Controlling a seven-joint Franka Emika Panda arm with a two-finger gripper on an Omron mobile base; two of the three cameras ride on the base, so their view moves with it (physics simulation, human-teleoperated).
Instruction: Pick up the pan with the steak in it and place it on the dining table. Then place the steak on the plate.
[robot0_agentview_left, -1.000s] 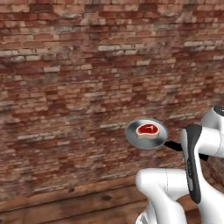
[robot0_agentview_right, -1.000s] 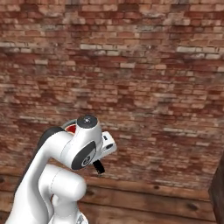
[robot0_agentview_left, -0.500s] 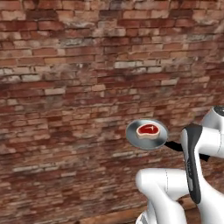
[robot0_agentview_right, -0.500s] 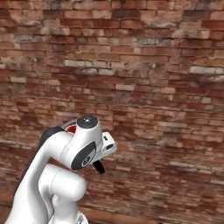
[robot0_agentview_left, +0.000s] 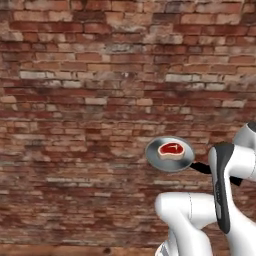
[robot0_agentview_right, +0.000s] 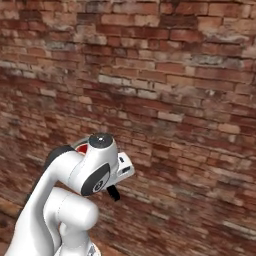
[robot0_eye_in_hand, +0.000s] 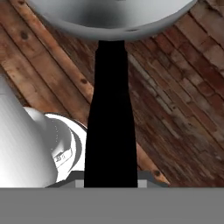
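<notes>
Gripper (robot0_eye_in_hand: 111, 186) clamped on the black handle of the pan (robot0_agentview_left: 170, 155), steak (robot0_agentview_left: 170, 149) inside, held aloft before a brick wall (robot0_agentview_left: 75, 100).

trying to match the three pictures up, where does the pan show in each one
Left base view: the pan hangs right of centre, the steak in it, before the brick wall.
Right base view: a sliver of its rim peeks out at left, behind the arm.
Hand view: its grey inside spans the top, the black handle running down the middle.
Shared landmark: the brick wall.
</notes>
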